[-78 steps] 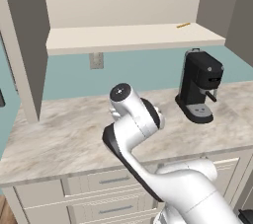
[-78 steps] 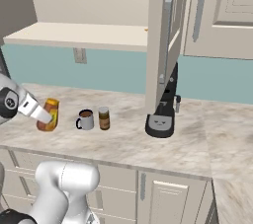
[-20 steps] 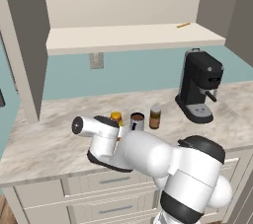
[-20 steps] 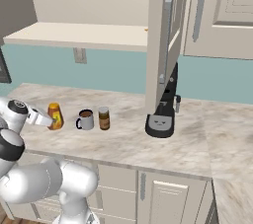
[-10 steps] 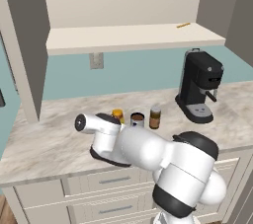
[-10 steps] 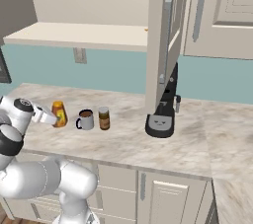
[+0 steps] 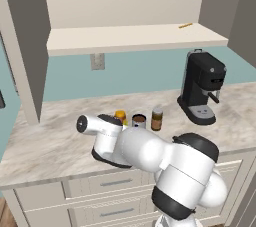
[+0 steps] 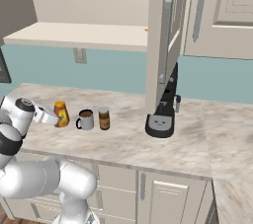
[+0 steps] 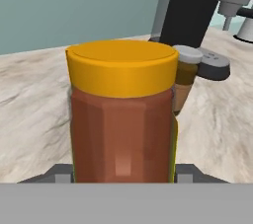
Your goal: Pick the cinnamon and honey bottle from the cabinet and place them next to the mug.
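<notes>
Up close, honey bottle (image 9: 122,119) hides mug, pincer (image 9: 121,173) grip unclear, tips barely seen.

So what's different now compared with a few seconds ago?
The arm swung down toward the counter and brought the honey bottle lower; it now stands upright on the counter, beside the mug. The gripper is at the bottle; whether it has let go is unclear. The cinnamon, mug and coffee machine stayed put.
</notes>
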Controlling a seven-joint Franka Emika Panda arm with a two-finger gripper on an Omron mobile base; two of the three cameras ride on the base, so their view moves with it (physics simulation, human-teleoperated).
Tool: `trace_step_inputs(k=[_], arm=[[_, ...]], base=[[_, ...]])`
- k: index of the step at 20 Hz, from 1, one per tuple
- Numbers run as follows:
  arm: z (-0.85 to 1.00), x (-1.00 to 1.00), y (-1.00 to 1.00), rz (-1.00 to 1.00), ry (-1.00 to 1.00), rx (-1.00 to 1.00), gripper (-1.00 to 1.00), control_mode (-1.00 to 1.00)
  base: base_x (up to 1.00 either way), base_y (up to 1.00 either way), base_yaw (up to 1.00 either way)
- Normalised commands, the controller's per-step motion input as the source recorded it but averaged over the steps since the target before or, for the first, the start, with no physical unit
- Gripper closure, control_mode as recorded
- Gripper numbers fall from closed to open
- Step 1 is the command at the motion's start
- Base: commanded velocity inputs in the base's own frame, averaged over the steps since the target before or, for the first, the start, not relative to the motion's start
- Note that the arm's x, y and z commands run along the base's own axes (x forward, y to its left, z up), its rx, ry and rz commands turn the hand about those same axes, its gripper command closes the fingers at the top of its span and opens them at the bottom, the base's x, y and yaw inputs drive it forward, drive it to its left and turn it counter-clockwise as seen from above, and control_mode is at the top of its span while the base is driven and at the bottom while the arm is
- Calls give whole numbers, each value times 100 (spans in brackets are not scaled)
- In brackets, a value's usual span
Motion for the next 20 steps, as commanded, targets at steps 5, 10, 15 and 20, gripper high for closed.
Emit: trace_step_inputs(k=[5,10,15,20], arm=[[-14,3,-5,-2,0,0,100,-100],[-33,1,-8,-2,0,0,100,-100],[-30,2,-4,-1,0,0,100,-100],[-16,1,0,0,0,0,100,-100]], base=[[0,0,0],[0,0,0],[0,0,0],[0,0,0]])
